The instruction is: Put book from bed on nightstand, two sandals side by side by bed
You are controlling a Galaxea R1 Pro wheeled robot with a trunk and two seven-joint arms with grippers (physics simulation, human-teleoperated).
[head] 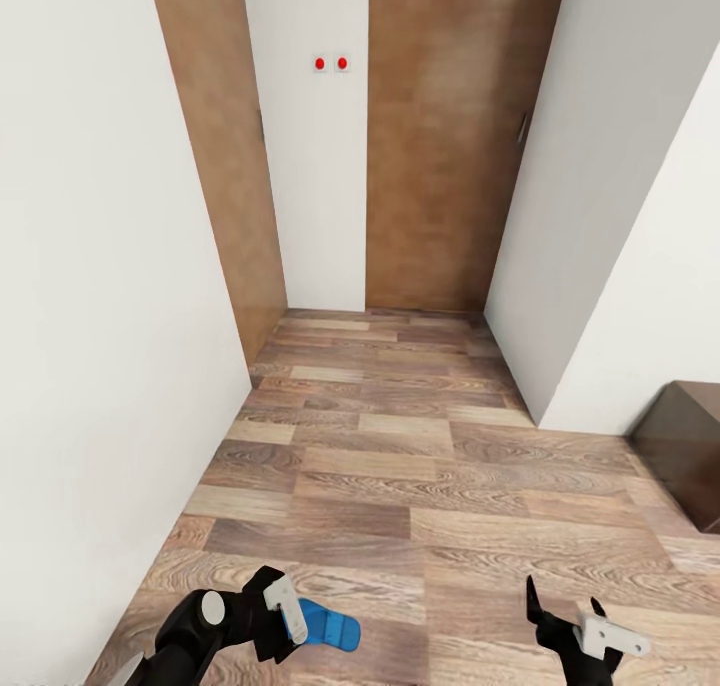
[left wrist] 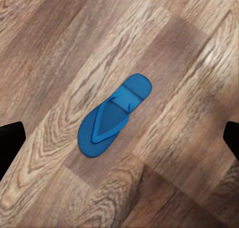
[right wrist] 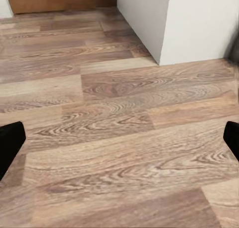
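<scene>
The sandal (left wrist: 113, 115) lies flat on the floor (head: 400, 486) directly under the left gripper (head: 275, 616), fingers spread wide, its long axis slanting across the gap. The right gripper (head: 568, 606), also wide, hangs well apart. Beyond stand doors (head: 440, 136).

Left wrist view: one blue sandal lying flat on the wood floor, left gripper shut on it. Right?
Not quite. The left wrist view shows the blue sandal lying flat on the wood floor, but the left gripper is open above it, fingers wide apart and not touching it.
</scene>
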